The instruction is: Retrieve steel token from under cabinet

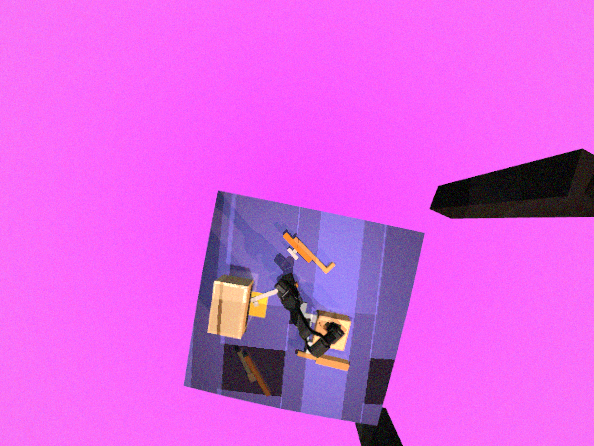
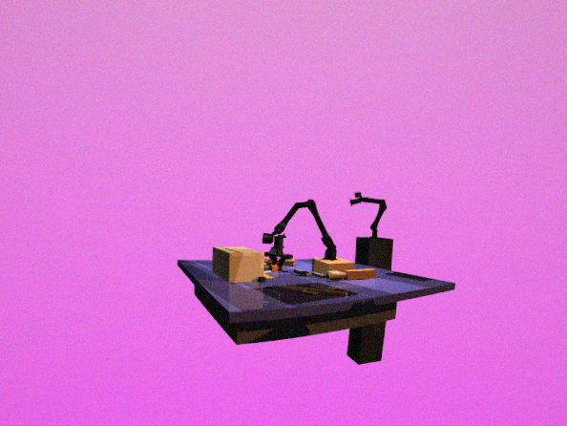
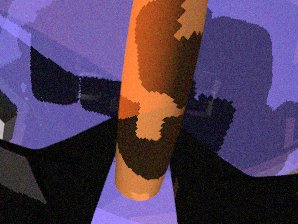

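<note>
The tan cabinet [image 1: 230,312] [image 2: 236,265] stands at the table's left side. The yellow marked area [image 1: 259,311] lies along its front. My gripper [image 2: 278,267] [image 3: 145,127] is shut on the orange handle [image 3: 162,60] of a tool, low over the table beyond the marked area. The tool's pale rod [image 1: 266,296] reaches from under the gripper across the marked area to the cabinet's front edge, with a small pale piece at its far end. A small dark piece [image 2: 262,279] shows at the cabinet's front base; I cannot tell what it is. I cannot make out the token.
An orange tool with a bent end [image 1: 303,249] lies at the back, beside a small white piece [image 1: 292,253]. Another long orange tool [image 1: 256,372] lies in shadow at the front. An orange block [image 1: 332,362] lies beside the arm's tan base box [image 1: 340,341] [image 2: 332,266].
</note>
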Available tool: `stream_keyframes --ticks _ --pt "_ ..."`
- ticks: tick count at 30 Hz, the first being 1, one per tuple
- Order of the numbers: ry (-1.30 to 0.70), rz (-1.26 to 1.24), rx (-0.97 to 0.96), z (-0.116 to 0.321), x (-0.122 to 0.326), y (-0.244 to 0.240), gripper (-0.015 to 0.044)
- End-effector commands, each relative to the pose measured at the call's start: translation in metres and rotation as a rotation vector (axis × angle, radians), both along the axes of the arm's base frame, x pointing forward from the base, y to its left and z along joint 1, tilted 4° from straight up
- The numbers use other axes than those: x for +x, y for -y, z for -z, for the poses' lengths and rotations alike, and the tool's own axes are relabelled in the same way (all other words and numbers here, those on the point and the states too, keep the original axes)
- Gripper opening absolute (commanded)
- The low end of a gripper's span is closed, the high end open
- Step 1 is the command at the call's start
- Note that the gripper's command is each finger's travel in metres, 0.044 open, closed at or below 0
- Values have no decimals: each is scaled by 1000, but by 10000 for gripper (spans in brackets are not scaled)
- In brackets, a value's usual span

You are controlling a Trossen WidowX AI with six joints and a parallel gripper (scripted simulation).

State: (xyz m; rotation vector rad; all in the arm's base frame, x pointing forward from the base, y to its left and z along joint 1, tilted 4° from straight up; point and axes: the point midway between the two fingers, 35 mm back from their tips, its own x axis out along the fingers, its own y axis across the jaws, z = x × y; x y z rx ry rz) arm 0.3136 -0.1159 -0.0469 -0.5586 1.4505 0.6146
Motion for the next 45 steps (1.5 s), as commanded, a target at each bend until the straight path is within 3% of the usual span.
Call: stream_keyframes --ticks 1,45 --pt "-3 1 5 1 -7 5 0" --pt "-6 2 2 -1 -42 42 0"
